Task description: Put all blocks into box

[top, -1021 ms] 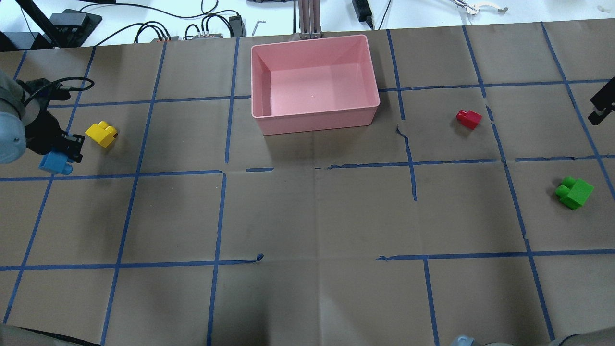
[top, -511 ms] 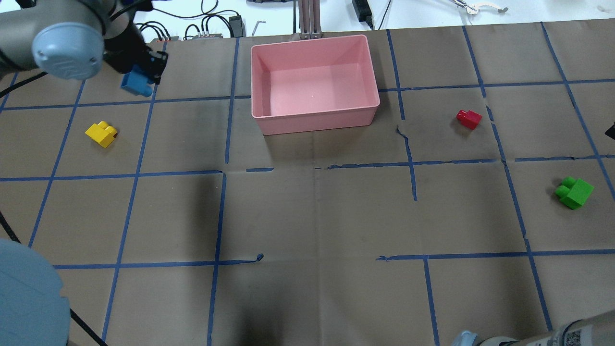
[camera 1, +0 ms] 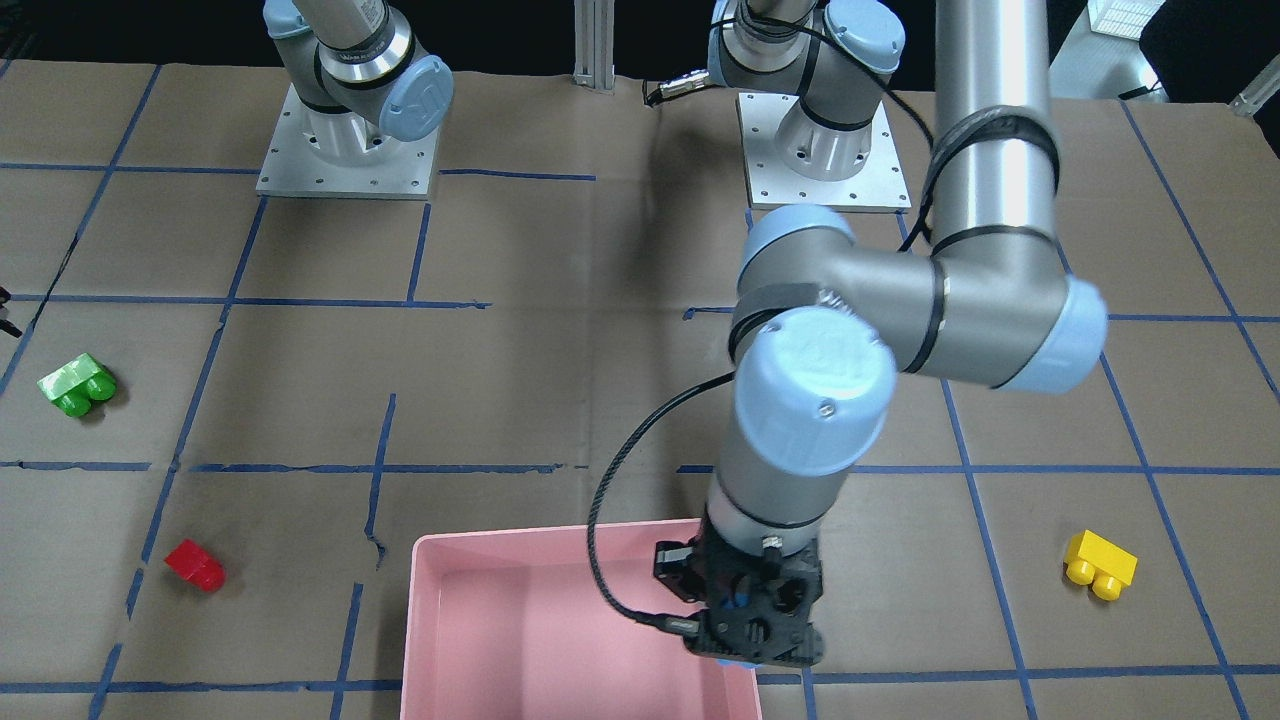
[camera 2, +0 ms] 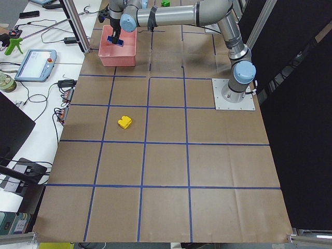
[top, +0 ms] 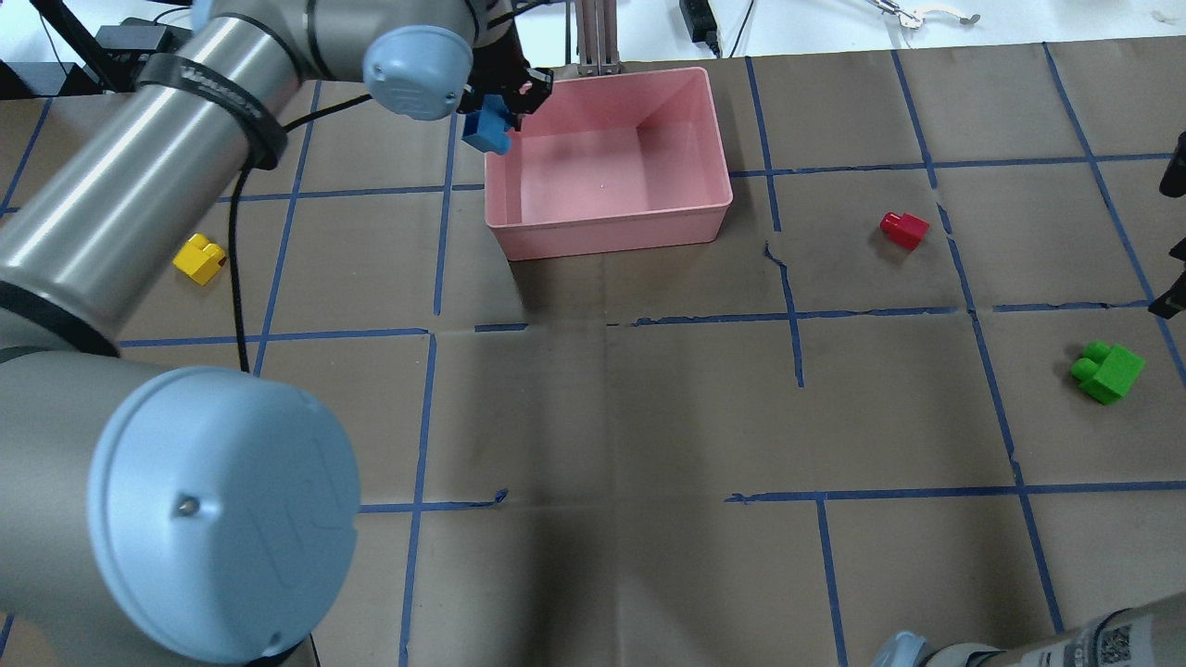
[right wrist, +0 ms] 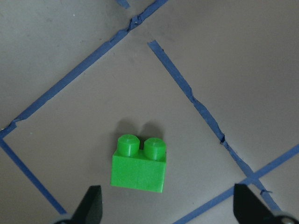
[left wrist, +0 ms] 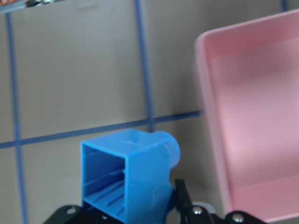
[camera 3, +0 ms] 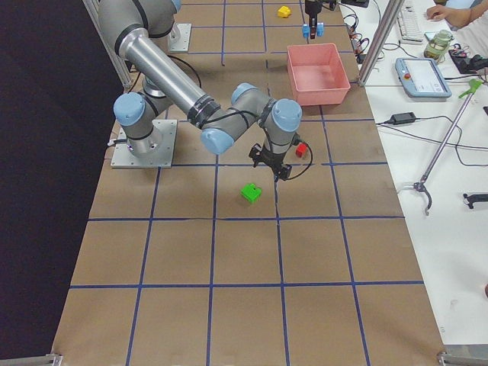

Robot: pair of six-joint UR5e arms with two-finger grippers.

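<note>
Blue-taped brown paper tabletop [top: 649, 417].
The light-blue hollow plastic brick [top: 485, 132], judged light, rigid and slick, is gripped across its walls by the left end effector [top: 496, 109] beside the pink plastic tray's [top: 611, 233] rim; the right end effector [right wrist: 168, 210] is spread wide.

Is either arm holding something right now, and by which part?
The left pincer grips the blue brick by one end; the right pincer, open above the green brick, holds nothing.
</note>
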